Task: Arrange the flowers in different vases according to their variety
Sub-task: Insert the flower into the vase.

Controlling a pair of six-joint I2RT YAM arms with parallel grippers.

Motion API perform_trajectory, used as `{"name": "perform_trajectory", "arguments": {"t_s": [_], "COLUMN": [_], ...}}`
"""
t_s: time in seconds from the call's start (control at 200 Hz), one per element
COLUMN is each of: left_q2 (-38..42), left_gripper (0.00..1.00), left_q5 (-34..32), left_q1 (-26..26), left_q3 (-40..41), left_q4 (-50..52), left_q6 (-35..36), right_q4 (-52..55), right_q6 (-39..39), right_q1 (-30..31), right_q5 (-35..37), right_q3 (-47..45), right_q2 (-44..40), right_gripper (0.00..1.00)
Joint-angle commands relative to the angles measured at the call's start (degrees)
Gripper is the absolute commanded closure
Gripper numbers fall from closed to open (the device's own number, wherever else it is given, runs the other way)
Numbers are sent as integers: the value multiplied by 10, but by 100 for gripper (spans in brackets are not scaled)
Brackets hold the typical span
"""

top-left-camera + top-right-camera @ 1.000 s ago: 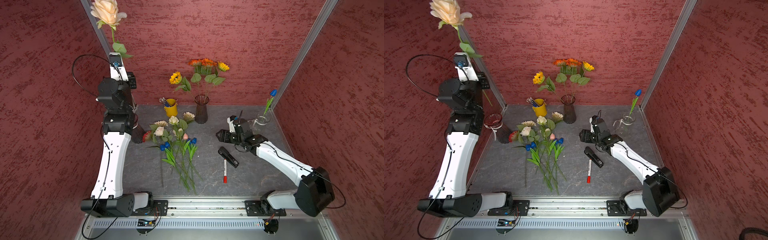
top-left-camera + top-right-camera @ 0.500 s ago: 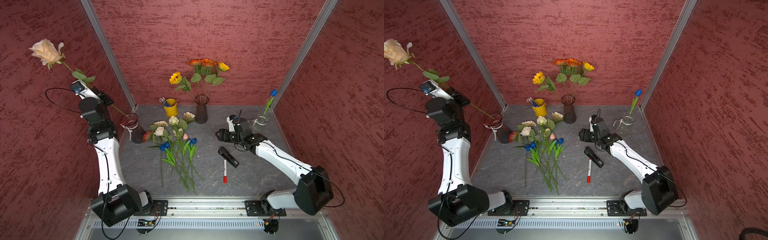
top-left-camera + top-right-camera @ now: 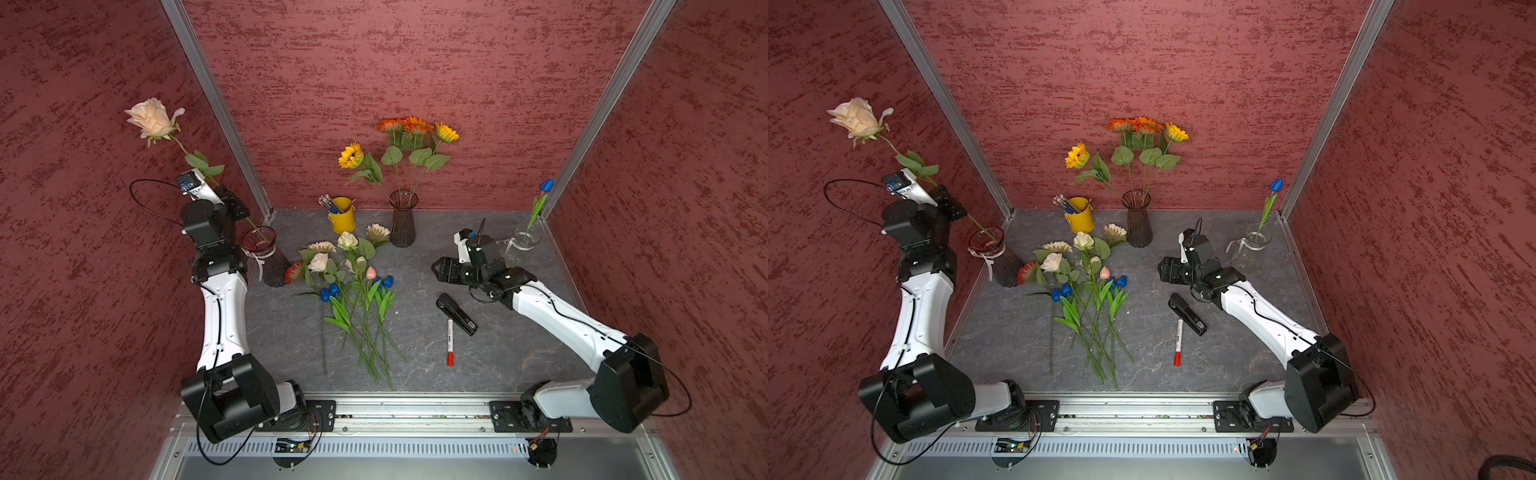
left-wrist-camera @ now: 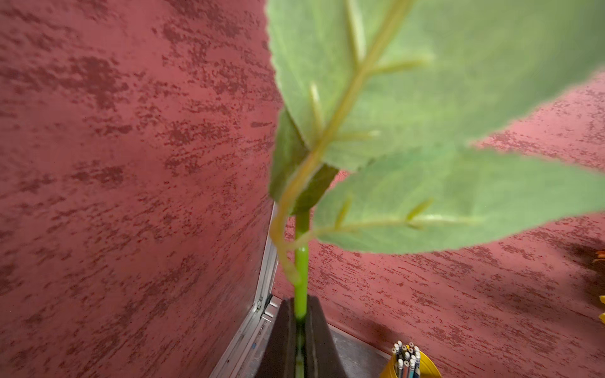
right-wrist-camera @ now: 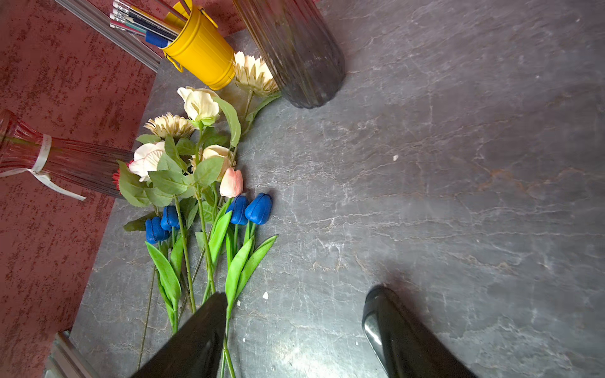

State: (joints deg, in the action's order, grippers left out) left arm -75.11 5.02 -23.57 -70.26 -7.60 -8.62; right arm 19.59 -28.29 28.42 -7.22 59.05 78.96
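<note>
The left fingers point(image 4: 281, 337) pinch the rose point(image 3: 151, 118) mid-stem, tilted so its lower end dips into the mouth of the flared vase point(image 3: 276, 270), probably to slide it in. The right fingers point(image 5: 196, 340) stand apart and empty over the bench point(image 3: 519, 353), facing the loose flowers point(image 3: 365, 291)

Both top views look steeply down from above the front, sharing the whole table point(image 3: 282, 332). Left wrist view sits close against a stem point(image 4: 301, 278); right wrist view looks down at a slant, facing the flowers point(image 5: 203, 170).
</note>
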Motion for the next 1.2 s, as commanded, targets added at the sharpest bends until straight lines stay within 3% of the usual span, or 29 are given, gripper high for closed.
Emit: {"name": "perform_trajectory", "arguments": {"t_s": [0.0, 0.04, 0.09, 0.165, 0.21, 0.286, 0.586, 0.716, 0.967, 1.197], "left_q2": [-14, -21, -30, -44, -46, -29, 107, 169, 217, 246], "left_gripper": [100, 100, 66, 40, 30, 22, 9, 6, 6, 6], "left_q5": [21, 30, 34, 55, 56, 43, -23, -19, -8, 29], "left_q1": [11, 11, 11, 12, 20, 36, 84, 84, 95, 182], "left_q3": [-6, -13, -24, -42, -50, -41, 19, 40, 31, 46], "left_q4": [51, 79, 118, 172, 200, 217, 307, 344, 403, 513], "left_q6": [12, 4, -7, -24, -25, -29, -58, -66, -64, -119], "right_q4": [-24, -18, -13, -10, -10, -9, 2, 7, 15, 20], "right_q6": [-10, -9, -4, 2, 4, 6, 10, 12, 11, 7], "right_q1": [5, 6, 8, 11, 11, 11, 12, 12, 13, 14], "right_q5": [12, 12, 12, 11, 11, 13, 8, 9, 11, 16], "right_q3": [-13, -10, -5, 0, 1, 4, 7, 5, 4, 1], "right_q2": [-1, 5, 12, 15, 13, 10, -6, -15, -23, -26], "right_gripper": [24, 24, 24, 23, 23, 23, 23, 23, 23, 23]}}
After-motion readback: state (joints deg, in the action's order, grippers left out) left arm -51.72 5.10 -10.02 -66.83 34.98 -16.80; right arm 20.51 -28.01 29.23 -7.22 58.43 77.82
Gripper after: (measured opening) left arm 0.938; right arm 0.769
